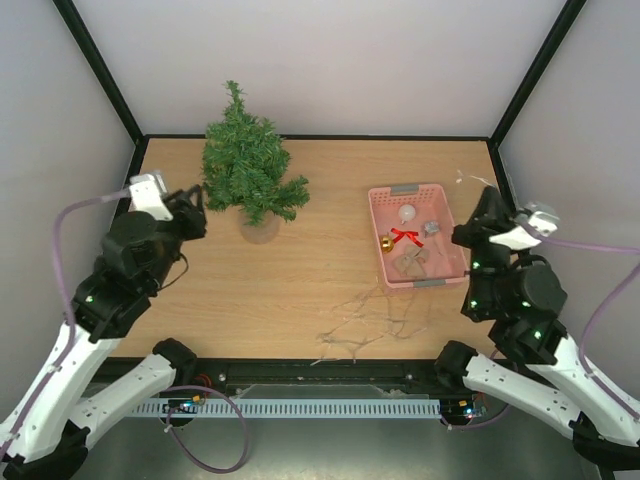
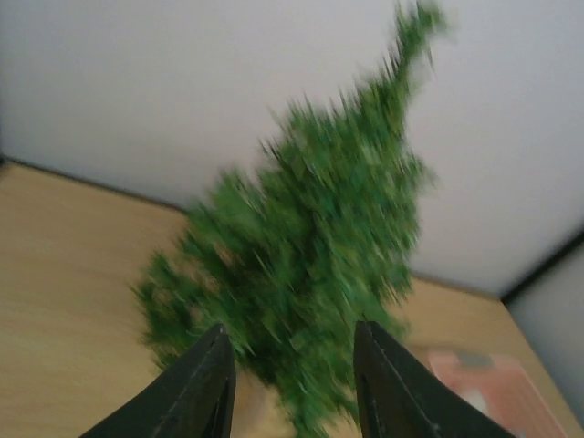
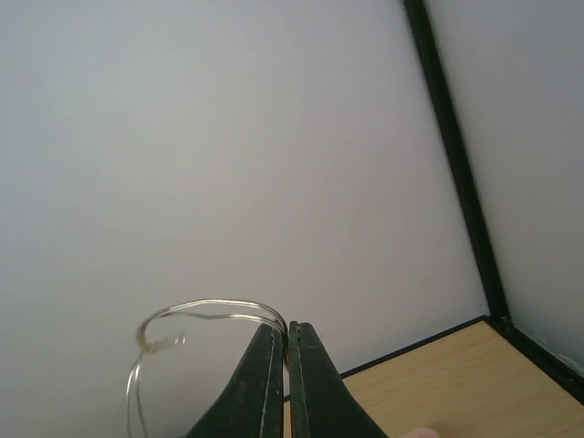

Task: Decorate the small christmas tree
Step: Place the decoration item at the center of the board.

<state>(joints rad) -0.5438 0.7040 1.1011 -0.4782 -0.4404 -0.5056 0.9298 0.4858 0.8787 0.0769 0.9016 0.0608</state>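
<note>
1. The left pincer (image 1: pixel 192 208) is open, with nothing in it. The small christmas tree (image 1: pixel 247 165) stands on the desk (image 1: pixel 300 260) right in front of it. In the left wrist view the green branches (image 2: pixel 319 237) fill the gap past the two tips, but I cannot tell if they touch.
2. The right pincer (image 3: pixel 285 327) is squeezed tight on a thin wire (image 3: pixel 214 303). The wire curls out in a loop to the left of the tips. The tree is far off to the left of this pincer (image 1: pixel 487 200).
3. A pink basket (image 1: pixel 375 225) of little trinkets sits just to the left of the right pincer. More wire lies in a messy tangle (image 1: pixel 370 318) on the desk, nearer the arm bases.
4. I think the step is bringing the wire to the tree — the tree has nothing on it yet.
5. Next, the right pincer needs to carry the wire over to the tree and drape it on the branches. The left pincer could hold the tree so it does not tip.
</note>
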